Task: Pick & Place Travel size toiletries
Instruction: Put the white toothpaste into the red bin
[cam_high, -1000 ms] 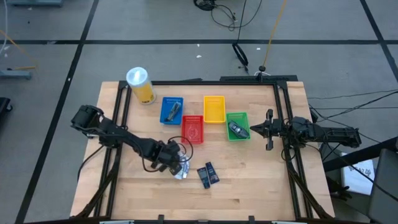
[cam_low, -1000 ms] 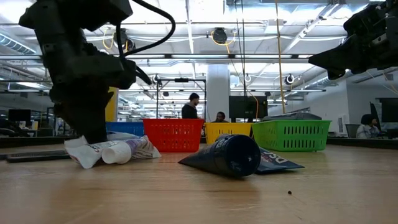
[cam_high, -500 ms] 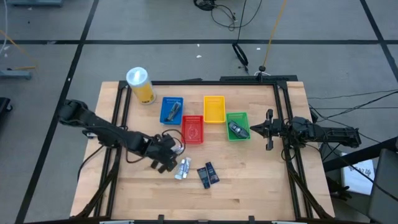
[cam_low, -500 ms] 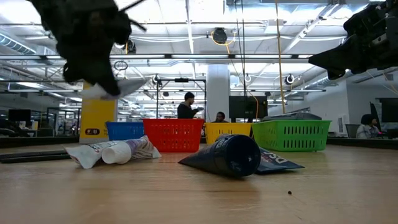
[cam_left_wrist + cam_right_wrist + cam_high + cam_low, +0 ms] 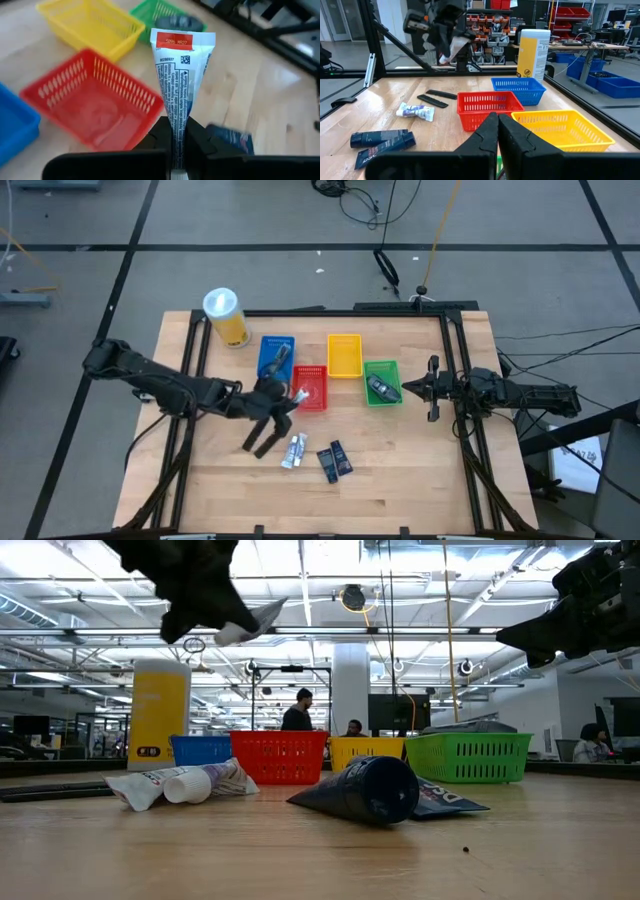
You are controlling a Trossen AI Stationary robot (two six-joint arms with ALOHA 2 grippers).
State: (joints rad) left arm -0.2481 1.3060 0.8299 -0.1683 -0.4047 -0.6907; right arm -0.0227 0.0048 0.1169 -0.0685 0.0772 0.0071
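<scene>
My left gripper (image 5: 288, 396) hangs above the table just left of the red basket (image 5: 310, 387), shut on a white mini tube (image 5: 179, 85) with a red band at its flat end. Two more white tubes (image 5: 293, 450) and two dark blue tubes (image 5: 335, 460) lie flat on the wood. A dark item lies in the blue basket (image 5: 276, 356) and a dark grey piece in the green basket (image 5: 381, 383). My right gripper (image 5: 432, 390) waits shut at the table's right edge. My left gripper pinches the tube's side edges (image 5: 175, 131) between its two fingers, toward the cap end. The fingers slant downward and lie along the tube. The crimped, red-banded end (image 5: 182, 40) sticks out beyond the fingertips. The tube is lifted clear of the table (image 5: 250, 622).
A tall yellow canister (image 5: 225, 315) stands at the far left. The yellow basket (image 5: 344, 355) sits between the blue and green ones. Two thin dark strips (image 5: 258, 438) lie on the wood left of the loose tubes. Bare wood stretches along the near edge.
My left gripper has risen from the table with one white tube and gone toward the far edge, toward the red basket. It has tipped from pointing steeply down to a shallower slant. The two other white tubes have stayed where they lay.
</scene>
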